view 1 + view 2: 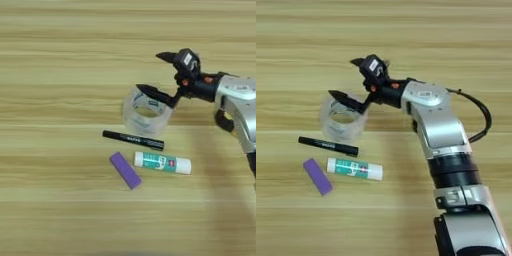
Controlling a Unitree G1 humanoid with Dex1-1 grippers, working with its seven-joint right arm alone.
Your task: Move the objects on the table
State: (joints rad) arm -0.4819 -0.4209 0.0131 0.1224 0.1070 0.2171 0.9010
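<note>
Reaching over the clear tape roll (pixel 145 113), I have my right gripper (pixel 159 74) spread wide, holding nothing. The roll lies flat on the table (pixel 55 60) with its open ring facing up, near the middle of the scene. My lower finger (pixel 155 94) points left and sits over the roll's right rim; whether it touches the rim I cannot tell. My upper finger (pixel 359 62) juts out further back, well clear of the roll. So the roll lies just below and to the left of my fingers, and I judge that the coming move turns on bringing the far finger around to the other side of the wall, or dropping one finger into the hole. A round ring has no long axis, so any side of the wall would serve.

Just in front of the roll lies one black marker (pixel 133 140), its length running left to right and tilted slightly down to the right. Nearer me again lie one white-green glue stick (pixel 162 162), lined up much the same way, and one purple eraser block (pixel 125 170) just to its left, set on a diagonal. That makes four small things, one of each. I see no tape measure in either view. My silver forearm (pixel 438 125) comes in from the lower right.
</note>
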